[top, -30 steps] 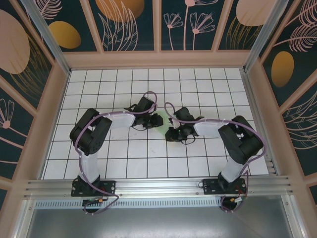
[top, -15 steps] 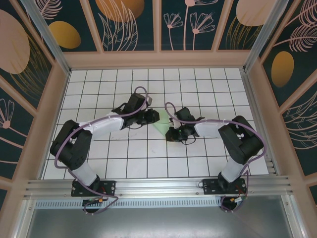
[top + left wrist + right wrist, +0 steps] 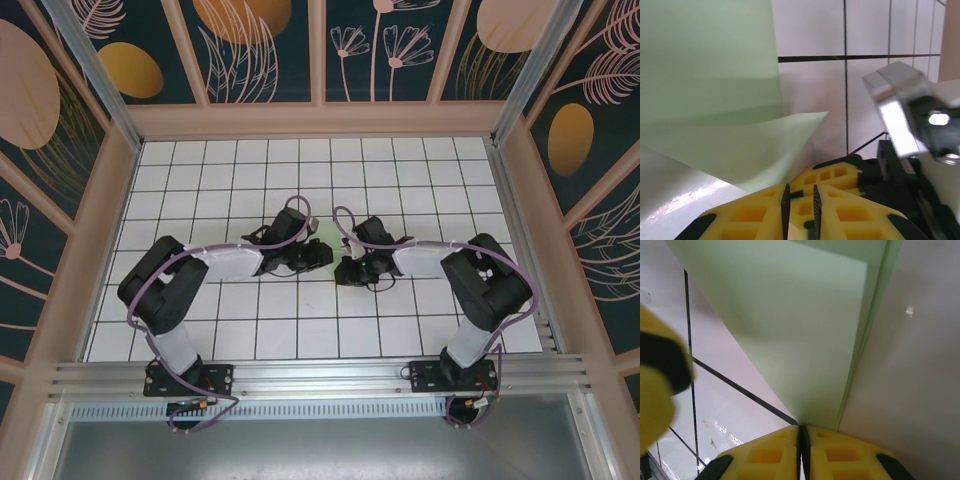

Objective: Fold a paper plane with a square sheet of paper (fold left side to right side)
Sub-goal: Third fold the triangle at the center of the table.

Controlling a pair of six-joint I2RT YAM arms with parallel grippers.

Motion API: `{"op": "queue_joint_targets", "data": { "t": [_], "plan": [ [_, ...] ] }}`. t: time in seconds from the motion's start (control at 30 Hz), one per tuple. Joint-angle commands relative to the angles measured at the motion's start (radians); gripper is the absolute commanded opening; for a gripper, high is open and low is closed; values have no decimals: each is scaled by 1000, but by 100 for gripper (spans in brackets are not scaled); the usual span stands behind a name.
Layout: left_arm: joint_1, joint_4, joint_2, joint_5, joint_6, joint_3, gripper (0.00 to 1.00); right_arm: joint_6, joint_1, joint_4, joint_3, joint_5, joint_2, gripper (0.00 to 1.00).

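Observation:
The square sheet of paper (image 3: 705,65) is pale mint green and lies on the grid floor. One flap (image 3: 765,145) is lifted and runs to my right gripper; the jaws of my left gripper (image 3: 800,192) stand part open above the table, not on the paper. From above, that gripper (image 3: 318,256) covers most of the sheet, leaving a green sliver (image 3: 323,240). In the right wrist view the sheet (image 3: 800,325) narrows to a point at my right gripper (image 3: 802,429), which is shut on that corner. The two grippers nearly touch; the right gripper (image 3: 347,268) is just right of the left one. The paper plane is out of view.
The right gripper's yellow fingers (image 3: 840,175) and its silver camera block (image 3: 900,115) sit directly ahead of the left jaws. Wooden walls (image 3: 110,230) fence the white grid floor (image 3: 400,180) on three sides. The aluminium base rail (image 3: 320,378) runs along the near edge.
The left gripper swung out to the left and far side, then came back right and nearer, over the green paper and up against the right gripper. The right arm stayed put.

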Motion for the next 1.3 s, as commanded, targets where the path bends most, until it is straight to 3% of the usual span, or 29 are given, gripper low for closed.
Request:
{"op": "queue_joint_targets", "data": {
  "t": [0.0,0.6,1.27],
  "plan": [
    [-8,54,32,7,-36,-1,23,8,2,-72,-37,67,47,14],
    [-35,105,118,12,-79,5,26,-5,7,-117,-19,100,63,14],
    [-23,-107,179,-209,25,106,28,-20,13,-200,4,188,86,14]
  ]
}}
